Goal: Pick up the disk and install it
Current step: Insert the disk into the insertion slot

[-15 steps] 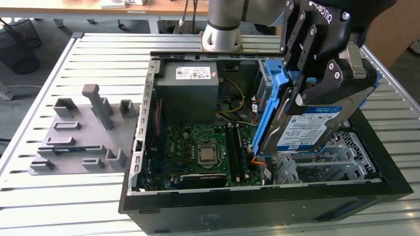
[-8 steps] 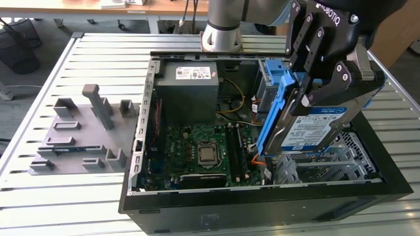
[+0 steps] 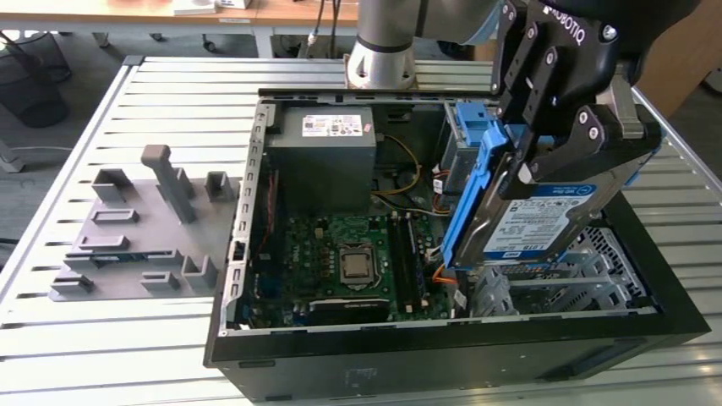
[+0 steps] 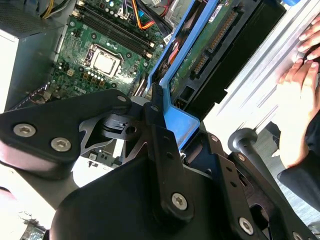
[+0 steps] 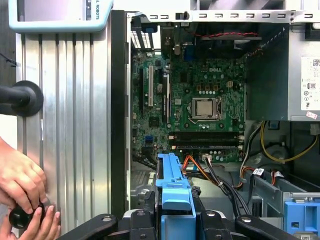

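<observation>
The disk is a silver hard drive with a white-and-blue label and blue rails. It hangs tilted on edge over the metal drive cage at the exterior view's right of the open computer case. My gripper is shut on the disk from above, one finger on each side. In the second wrist view the disk's green circuit-board underside and its blue rail run out from the gripper. The first wrist view has the blue rail sticking out between the fingers.
Inside the case lie the motherboard, a grey power-supply box and loose cables. A grey fixture stands on the slatted table at the exterior view's left. A person's hands hold a black knob at the table's edge beside the case.
</observation>
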`<state>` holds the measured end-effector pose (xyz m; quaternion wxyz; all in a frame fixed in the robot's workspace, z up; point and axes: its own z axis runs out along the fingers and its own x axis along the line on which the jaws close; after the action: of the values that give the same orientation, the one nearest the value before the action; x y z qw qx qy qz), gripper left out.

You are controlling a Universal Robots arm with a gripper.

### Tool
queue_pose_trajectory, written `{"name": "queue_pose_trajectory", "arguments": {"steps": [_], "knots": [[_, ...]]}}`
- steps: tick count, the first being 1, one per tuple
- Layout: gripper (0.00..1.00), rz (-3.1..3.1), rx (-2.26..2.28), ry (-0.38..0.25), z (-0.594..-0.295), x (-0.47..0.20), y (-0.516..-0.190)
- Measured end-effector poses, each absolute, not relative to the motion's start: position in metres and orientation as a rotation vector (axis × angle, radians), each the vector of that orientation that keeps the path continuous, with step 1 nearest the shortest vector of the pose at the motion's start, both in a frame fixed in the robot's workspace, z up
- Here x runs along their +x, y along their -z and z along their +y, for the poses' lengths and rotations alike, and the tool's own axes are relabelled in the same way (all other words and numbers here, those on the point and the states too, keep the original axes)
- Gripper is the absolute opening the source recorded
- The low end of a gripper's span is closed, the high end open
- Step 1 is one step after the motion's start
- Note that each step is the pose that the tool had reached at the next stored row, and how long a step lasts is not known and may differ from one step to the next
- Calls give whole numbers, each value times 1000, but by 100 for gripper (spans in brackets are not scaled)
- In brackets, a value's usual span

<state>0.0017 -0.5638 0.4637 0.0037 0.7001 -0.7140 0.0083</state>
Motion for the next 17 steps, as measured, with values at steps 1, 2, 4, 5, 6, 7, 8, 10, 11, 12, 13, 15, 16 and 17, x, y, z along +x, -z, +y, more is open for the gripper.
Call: {"name": "queue_pose_trajectory", "arguments": {"steps": [1, 2, 4, 5, 6, 7, 8, 10, 11, 12, 13, 15, 16, 17], "knots": [[36, -2238, 2194, -26, -564, 2, -464], [36, -2238, 2194, -26, -564, 2, -464], [36, -2239, 2193, -26, -564, 2, -464], [36, -2243, 2189, -26, -564, 2, -464], [36, -2248, 2183, -26, -564, 2, -464], [36, -2253, 2178, -26, -564, 2, -463], [36, -2256, 2176, -26, -564, 3, -463], [36, -2257, 2174, -26, -564, 5, -463], [36, -2257, 2174, -26, -564, 6, -463], [36, -2257, 2174, -26, -564, 7, -462], [36, -2257, 2174, -26, -564, 8, -462], [36, -2257, 2174, -26, -564, 12, -461], [36, -2257, 2174, -26, -564, 13, -461], [36, -2257, 2174, -26, -564, 15, -461]]}}
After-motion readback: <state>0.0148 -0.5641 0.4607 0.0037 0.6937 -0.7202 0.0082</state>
